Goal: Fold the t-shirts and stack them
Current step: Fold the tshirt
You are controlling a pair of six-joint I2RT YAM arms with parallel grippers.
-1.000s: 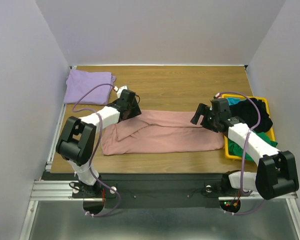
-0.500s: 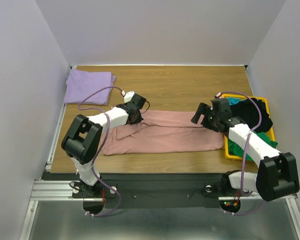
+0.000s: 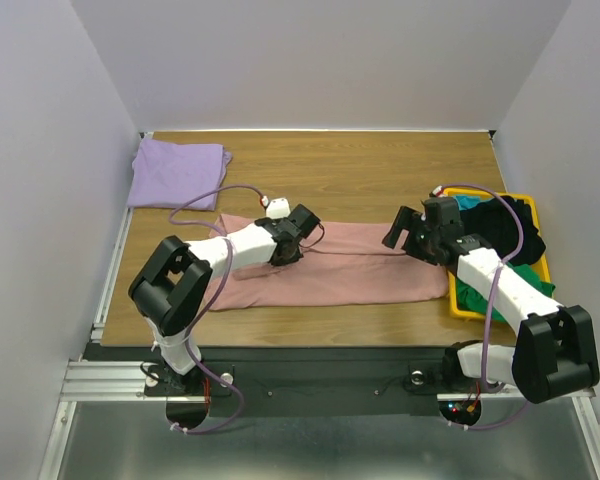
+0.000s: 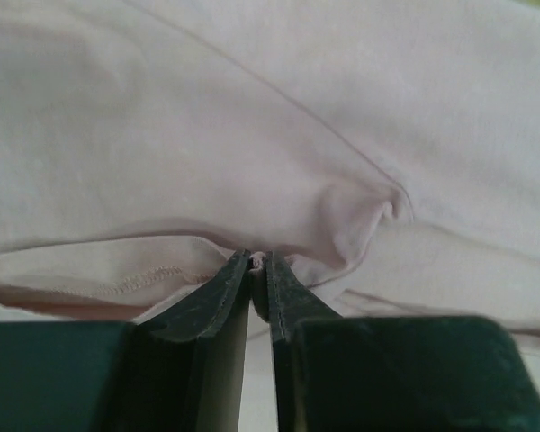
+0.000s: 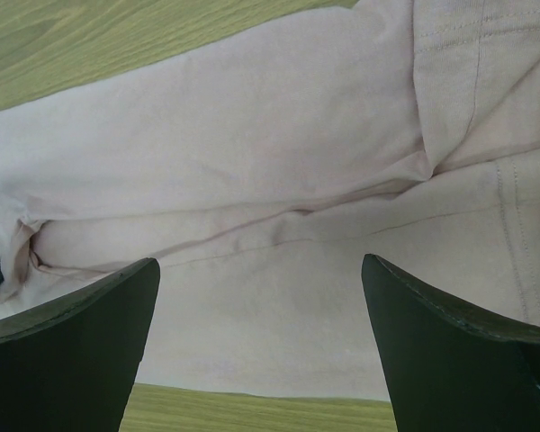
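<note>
The dusty pink t-shirt (image 3: pixel 370 270) lies stretched across the middle of the table. My left gripper (image 3: pixel 308 232) is shut on a pinch of its fabric in the shirt's left half. The left wrist view shows the jaws (image 4: pixel 256 262) closed on a small fold of pink cloth (image 4: pixel 252 135). My right gripper (image 3: pixel 398 230) is open and empty, just above the shirt's right part. The right wrist view shows the pink cloth (image 5: pixel 252 162) between the spread fingers (image 5: pixel 81 333). A folded lavender t-shirt (image 3: pixel 178 172) lies at the back left.
A yellow bin (image 3: pixel 458 312) stands at the right edge and holds a black shirt (image 3: pixel 510 225), a green shirt (image 3: pixel 472 298) and a teal one (image 3: pixel 468 203). My right arm reaches over the bin. White walls close in the table on three sides.
My left gripper has moved right and a little nearer, pulling the shirt's left part over towards the middle. The right arm has barely moved.
</note>
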